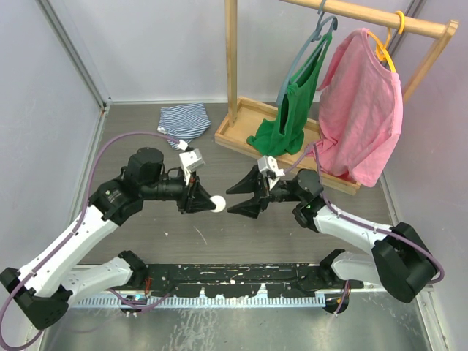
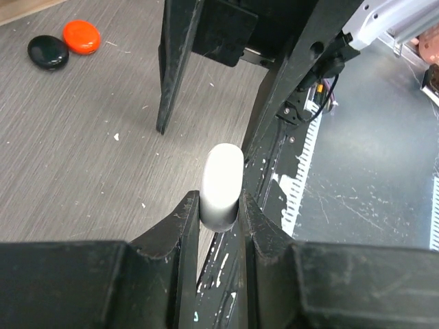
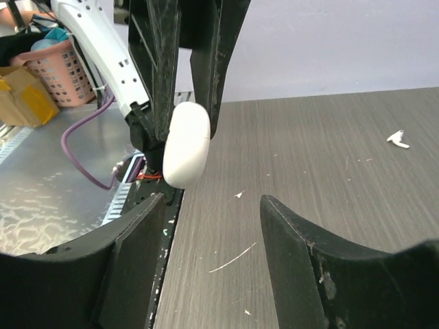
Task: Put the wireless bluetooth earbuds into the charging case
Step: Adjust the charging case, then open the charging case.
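**Setting:** robot laboratory test cell.

**Evidence:**
- Grey wood-grain bench (image 1: 146,241) boxed in by plain pale wall panels (image 1: 44,110).
- Two white-and-black robot arms (image 1: 66,248) bolted at its near edge.
- Staged props, far right: light wooden clothes rack (image 1: 232,66), green top (image 1: 292,117) and pink T-shirt (image 1: 362,110) on hangers.
- Far centre: striped blue-and-white cloth (image 1: 184,119).
- Off the bench: pink plastic basket (image 3: 58,68) and brown cardboard box (image 3: 24,96).

Left gripper (image 1: 208,202) clamps white charging case (image 1: 218,205) over mid-table. Right gripper (image 1: 229,200) faces it, jaws spread, tips just beside the case. Striped cloth (image 1: 184,121) lies at rear, near wooden rack (image 1: 232,73).
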